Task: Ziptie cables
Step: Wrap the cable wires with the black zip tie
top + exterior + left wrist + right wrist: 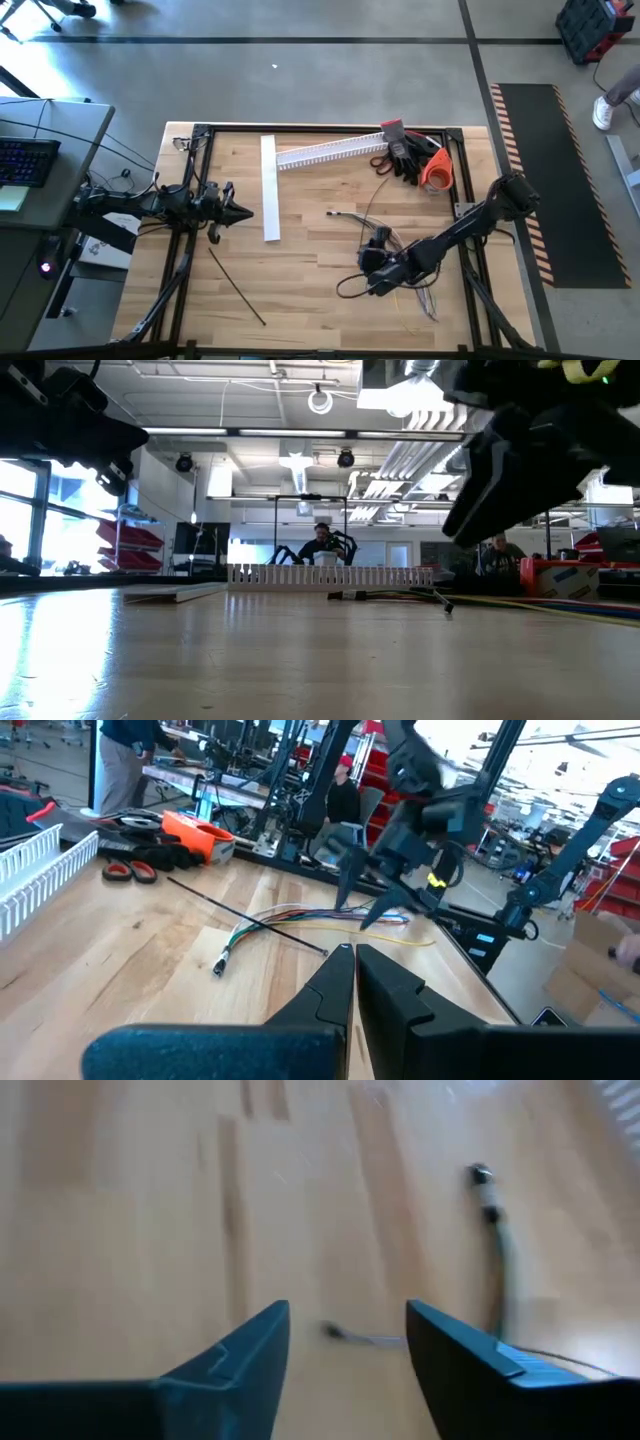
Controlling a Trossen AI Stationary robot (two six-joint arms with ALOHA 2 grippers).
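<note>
Table: a white strip, a ziptie and cables on the wood between the arms. Left gripper: fingers pressed together, empty. Right gripper: fingers spread beside cables, empty.

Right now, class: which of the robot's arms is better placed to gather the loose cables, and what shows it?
The right. Its right gripper is open beside the cables. The left gripper is shut, far across the table beyond the flat white strip.

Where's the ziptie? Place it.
High view: the ziptie lies slanted on the table's left front, below the left hand, apart from the cables.
</note>
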